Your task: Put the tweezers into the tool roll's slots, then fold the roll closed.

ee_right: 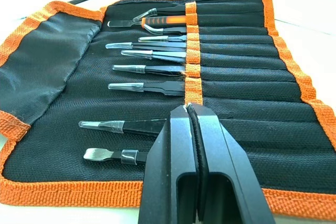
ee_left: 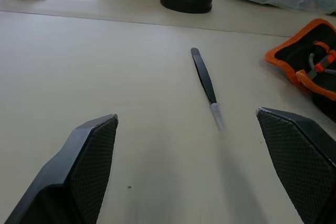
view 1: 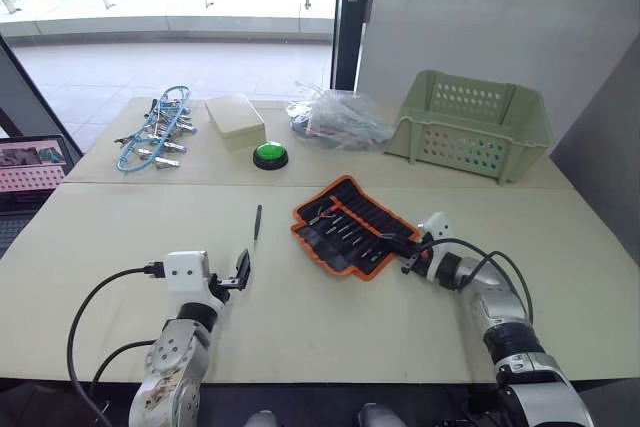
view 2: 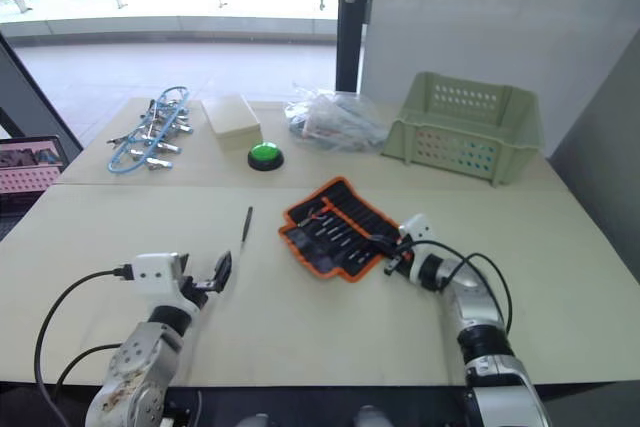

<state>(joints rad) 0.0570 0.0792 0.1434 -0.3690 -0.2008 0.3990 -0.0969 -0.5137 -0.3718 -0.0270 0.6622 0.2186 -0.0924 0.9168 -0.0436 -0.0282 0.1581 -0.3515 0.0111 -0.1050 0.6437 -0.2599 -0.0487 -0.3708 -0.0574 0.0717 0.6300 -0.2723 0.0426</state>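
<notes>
Picking up the one loose tweezer (view 1: pixel 257 222) is the step in hand, I'd judge: it lies alone on the bench (view 1: pixel 120 227), well apart from the tool roll (view 1: pixel 352 226), which is spread open with several tools already seated in its slots (ee_right: pixel 236 85). The left pincer (ee_left: pixel 194 166) sits low with its fingers spread wide, the tweezer straight ahead between them. It should close across the thicker black shaft, not the pale tip, since so thin a thing may skid on the flat top. The right pincer (ee_right: pixel 189 109) is closed tight, empty, resting on the roll's near edge, perhaps to steady the fabric.
</notes>
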